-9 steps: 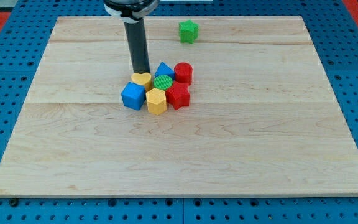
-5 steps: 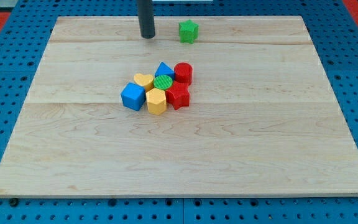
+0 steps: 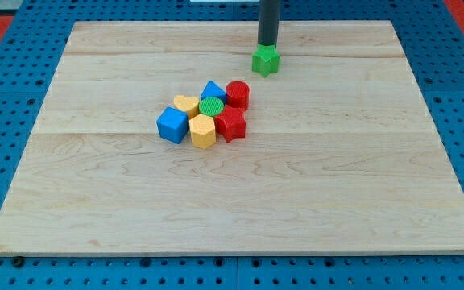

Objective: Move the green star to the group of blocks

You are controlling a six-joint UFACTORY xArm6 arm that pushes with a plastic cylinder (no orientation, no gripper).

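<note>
Near the view's top, just right of centre, my tip (image 3: 267, 44) stands directly behind the green star (image 3: 266, 60), apparently touching its far side, though the contact line is hard to make out. A bare rod, it grips nothing and can only push. The star lies well apart from the group: yellow heart (image 3: 185, 104), blue triangular block (image 3: 212, 90), red cylinder (image 3: 237, 94), green cylinder (image 3: 212, 107), red star (image 3: 230, 124), yellow hexagonal block (image 3: 203, 130), blue cube (image 3: 172, 124). It looks light, rigid and likely to slide easily on the wooden board (image 3: 337, 193); its points may make it spin, so pressing centrally on the side facing away from the group seems wisest.
</note>
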